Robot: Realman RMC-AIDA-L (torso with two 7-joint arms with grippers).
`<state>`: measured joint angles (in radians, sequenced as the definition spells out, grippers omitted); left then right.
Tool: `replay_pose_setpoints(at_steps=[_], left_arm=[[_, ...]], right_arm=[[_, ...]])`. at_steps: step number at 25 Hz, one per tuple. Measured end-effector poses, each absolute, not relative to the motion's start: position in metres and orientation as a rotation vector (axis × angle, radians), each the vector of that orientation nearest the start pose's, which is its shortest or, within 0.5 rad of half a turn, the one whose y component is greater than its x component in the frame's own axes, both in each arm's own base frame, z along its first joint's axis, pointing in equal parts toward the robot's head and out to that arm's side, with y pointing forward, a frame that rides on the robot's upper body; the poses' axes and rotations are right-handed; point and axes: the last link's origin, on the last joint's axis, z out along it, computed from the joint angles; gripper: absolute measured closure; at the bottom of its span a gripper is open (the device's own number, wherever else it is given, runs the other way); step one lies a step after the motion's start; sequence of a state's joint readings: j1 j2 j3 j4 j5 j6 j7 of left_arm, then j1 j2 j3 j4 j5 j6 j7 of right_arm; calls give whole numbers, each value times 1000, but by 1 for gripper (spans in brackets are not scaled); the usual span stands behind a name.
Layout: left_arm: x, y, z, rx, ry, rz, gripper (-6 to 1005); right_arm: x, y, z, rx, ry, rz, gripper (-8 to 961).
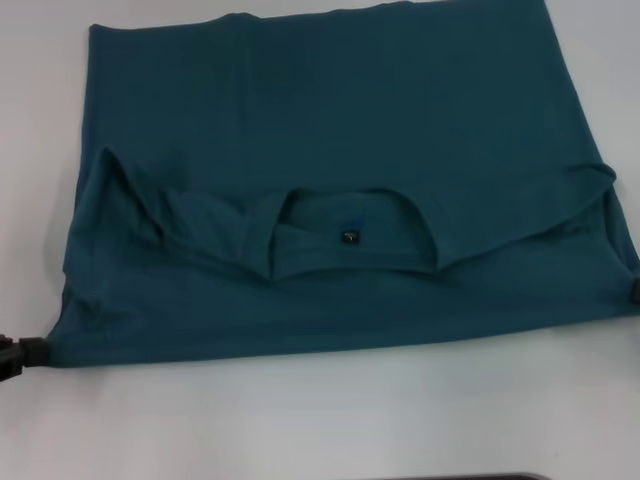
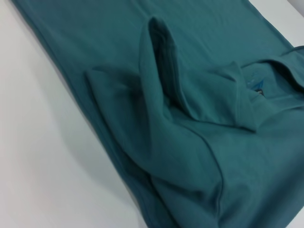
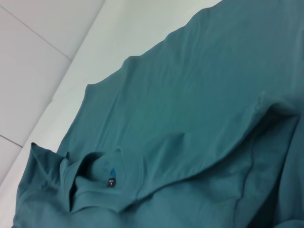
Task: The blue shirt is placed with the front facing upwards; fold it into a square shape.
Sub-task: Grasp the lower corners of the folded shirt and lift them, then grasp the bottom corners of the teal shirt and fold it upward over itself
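teal-blue cotton all over this one. the blue shirt (image 1: pixel 330 170) is spread on the white table (image 1: pixel 300 420), folded over on itself so it's a wide rectangle. the collar (image 1: pixel 350 235) sits in the middle of the nearer half, with the small black neck label (image 1: pixel 349 237) inside it. a sleeve fold (image 1: pixel 150 205) is bunched up left of the collar, and in the left wrist view that fold (image 2: pixel 159 61) stands up as a ridge. another flap edge (image 1: pixel 560 195) runs off to the right of the collar.

left gripper (image 1: pixel 15 355) is just poking in at the shirt's near left corner, right gripper (image 1: pixel 635 292) at the shirt's right edge. the jaws of both are nearly closed, most likely pinching cloth, though little of them shows.
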<state>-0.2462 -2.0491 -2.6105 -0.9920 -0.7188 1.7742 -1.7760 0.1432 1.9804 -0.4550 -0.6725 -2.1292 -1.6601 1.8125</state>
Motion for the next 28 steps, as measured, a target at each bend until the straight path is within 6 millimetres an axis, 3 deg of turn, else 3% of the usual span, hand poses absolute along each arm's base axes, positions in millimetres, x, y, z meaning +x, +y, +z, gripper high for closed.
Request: replay_pose_setpoints(at_steps=[15,26,28], left_arm=[[-367,215,63,-2577,-1386,-181,963],[-362,221,63,-2588,-1381,-193,952],[-361,223,63,-2589,-1384,-195,947]], right_arm=[[393,195,60,-2200,1625,671,891],[386,201,63,-2245,1614,694,856],[383,204,63,-2264,1606,698,797]])
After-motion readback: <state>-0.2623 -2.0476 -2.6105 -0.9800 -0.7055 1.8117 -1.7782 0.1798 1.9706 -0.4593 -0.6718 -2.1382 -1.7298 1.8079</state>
